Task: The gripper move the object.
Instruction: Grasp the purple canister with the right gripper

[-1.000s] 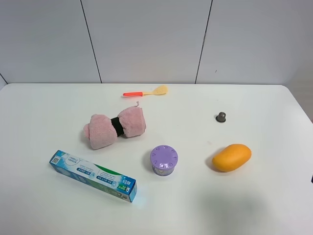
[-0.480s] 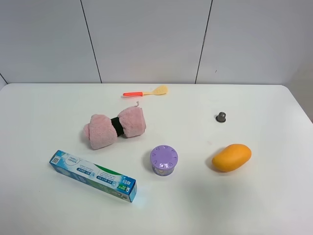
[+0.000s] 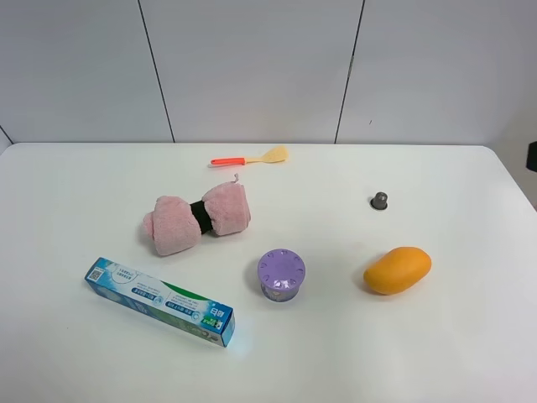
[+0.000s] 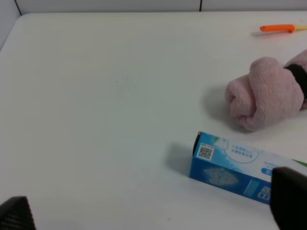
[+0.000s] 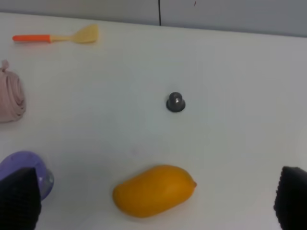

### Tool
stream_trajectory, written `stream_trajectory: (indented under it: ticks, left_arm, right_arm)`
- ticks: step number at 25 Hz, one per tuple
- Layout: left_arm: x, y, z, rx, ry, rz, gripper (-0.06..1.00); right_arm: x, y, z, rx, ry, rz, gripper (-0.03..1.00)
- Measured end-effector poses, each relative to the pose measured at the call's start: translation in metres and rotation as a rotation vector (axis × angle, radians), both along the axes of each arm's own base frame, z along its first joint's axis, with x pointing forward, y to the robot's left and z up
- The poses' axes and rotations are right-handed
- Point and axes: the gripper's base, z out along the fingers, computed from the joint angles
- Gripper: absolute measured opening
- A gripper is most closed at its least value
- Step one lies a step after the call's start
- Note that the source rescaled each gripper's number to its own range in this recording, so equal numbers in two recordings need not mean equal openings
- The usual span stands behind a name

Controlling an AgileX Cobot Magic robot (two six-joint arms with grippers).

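Observation:
The object, a squat purple container [image 3: 281, 274] with a dotted lilac lid, stands on the white table [image 3: 75, 193] between a toothpaste box and a mango. In the right wrist view it [image 5: 24, 159] is partly hidden behind one finger. My right gripper [image 5: 156, 203] is open and empty, held above the table, with the mango between the fingers in that view. My left gripper [image 4: 153, 208] is open and empty above the table's left part. In the exterior high view only a black sliver of the right arm [image 3: 532, 156] shows at the right edge.
An orange mango [image 3: 398, 269] lies right of the container. A small grey knob [image 3: 379, 201] sits behind the mango. A pink rolled towel [image 3: 197, 220], a blue toothpaste box [image 3: 159, 300] and a yellow spoon with an orange handle [image 3: 249, 158] lie to the left and back.
The dark bit of the right arm at the right edge has shifted from low to higher up, and its shadow near the front has gone. The objects have not moved.

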Motion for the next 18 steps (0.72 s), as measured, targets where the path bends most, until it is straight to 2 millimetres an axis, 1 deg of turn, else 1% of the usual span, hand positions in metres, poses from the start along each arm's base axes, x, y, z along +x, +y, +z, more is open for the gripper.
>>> stream_trajectory:
  ticks: [1,2,4,7,10,13,16,18]
  left_arm:
    - [0.0,0.0,0.0,0.0,0.0,0.0,1.0]
    - [0.0,0.0,0.0,0.0,0.0,0.0,1.0]
    - [0.0,0.0,0.0,0.0,0.0,0.0,1.0]
    - [0.0,0.0,0.0,0.0,0.0,0.0,1.0]
    - [0.0,0.0,0.0,0.0,0.0,0.0,1.0]
    - [0.0,0.0,0.0,0.0,0.0,0.0,1.0]
    - [0.0,0.0,0.0,0.0,0.0,0.0,1.0]
    - [0.0,0.0,0.0,-0.001,0.0,-0.001,1.0]
  right_arm:
    - [0.017,0.002,-0.001,0.001,0.061,0.02,0.94]
    - [0.017,0.002,-0.001,0.001,0.061,0.02,0.94]
    - [0.033,0.008,-0.001,-0.016,0.104,0.068,0.94]
    - [0.058,0.026,-0.002,-0.072,0.161,0.161,0.94]
    - [0.084,0.058,-0.007,-0.129,0.223,0.263,0.94]
    - [0.103,0.098,-0.017,-0.181,0.27,0.356,0.94]
    - [0.112,0.14,-0.029,-0.215,0.294,0.436,0.94]
    - [0.115,0.164,-0.038,-0.215,0.307,0.472,0.94]
